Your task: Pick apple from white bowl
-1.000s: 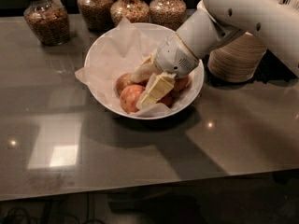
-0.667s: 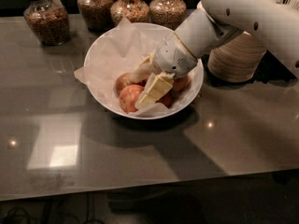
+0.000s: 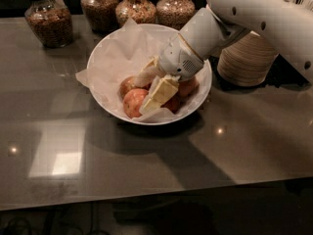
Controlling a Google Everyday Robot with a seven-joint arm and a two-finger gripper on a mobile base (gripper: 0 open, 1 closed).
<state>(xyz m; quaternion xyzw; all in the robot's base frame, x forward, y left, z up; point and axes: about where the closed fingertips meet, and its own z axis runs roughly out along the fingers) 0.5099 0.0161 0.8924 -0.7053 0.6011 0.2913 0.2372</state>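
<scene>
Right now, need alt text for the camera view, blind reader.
White robot arm reaches in, its pincer down inside the paper-lined white bowl among several apples. The bowl sits on a glossy grey table, with four filled jars behind it and stacked beige bowls beside it.

One white bowl (image 3: 100,58), four apples (image 3: 131,103) showing, four jars (image 3: 49,23), one paper-bowl stack (image 3: 247,58), one claw (image 3: 142,95) in the bowl.

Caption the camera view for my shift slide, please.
Robot arm reaches into the white bowl on a gray table, its claw down among the apples on crumpled paper.
</scene>
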